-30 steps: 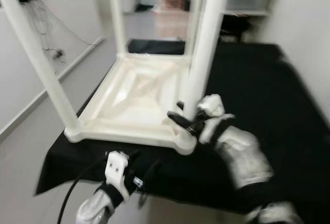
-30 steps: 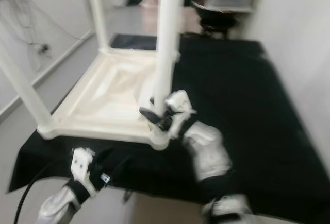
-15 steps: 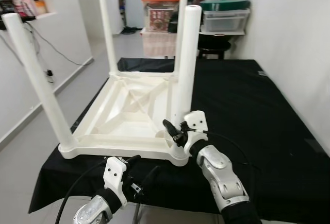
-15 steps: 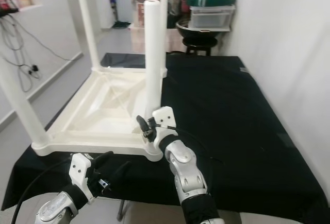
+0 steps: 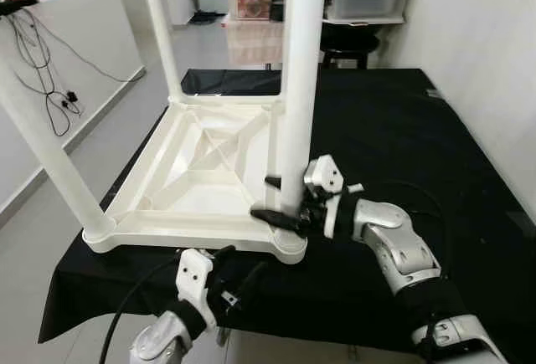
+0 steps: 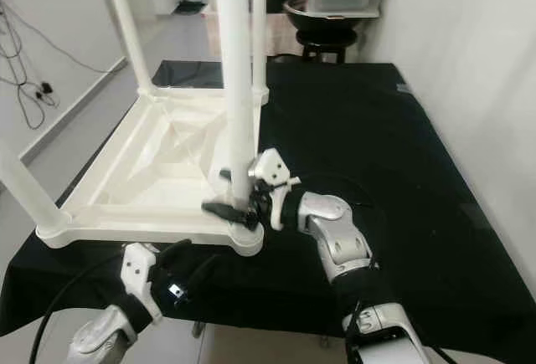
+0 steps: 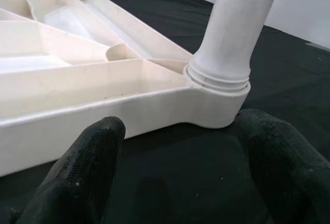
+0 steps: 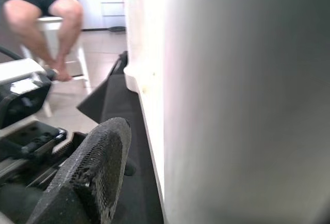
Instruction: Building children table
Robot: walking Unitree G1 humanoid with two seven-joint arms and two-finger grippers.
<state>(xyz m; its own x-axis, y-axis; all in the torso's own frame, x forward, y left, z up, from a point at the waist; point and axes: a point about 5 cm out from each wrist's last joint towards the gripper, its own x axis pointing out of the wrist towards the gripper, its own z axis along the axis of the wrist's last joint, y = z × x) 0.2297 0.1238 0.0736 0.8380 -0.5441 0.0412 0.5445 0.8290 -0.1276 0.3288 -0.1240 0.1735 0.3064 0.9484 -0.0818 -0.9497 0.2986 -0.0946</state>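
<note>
Since the earlier frame, the right claw (image 5: 280, 202) has been swung round to lie level across the foot of the near leg (image 5: 300, 88), where before it reached up from below; part of the shift in framing is owed to the camera. One black finger is seen in front of the leg and one behind it, so the claw is judged to be open around the leg just above its socket, and contact on the far side cannot be confirmed. The left claw (image 5: 231, 274) is held spread apart just above the bench (image 5: 469, 163) top, closed on nothing, with the corner socket (image 7: 216, 100) directly ahead of it. The children's table (image 5: 201, 163) is lying upside down on the black-covered bench, four legs raised. The step in hand is judged to be the seating of this leg. A downward press or twist is called for next, with the tabletop steadied against sliding.
</note>
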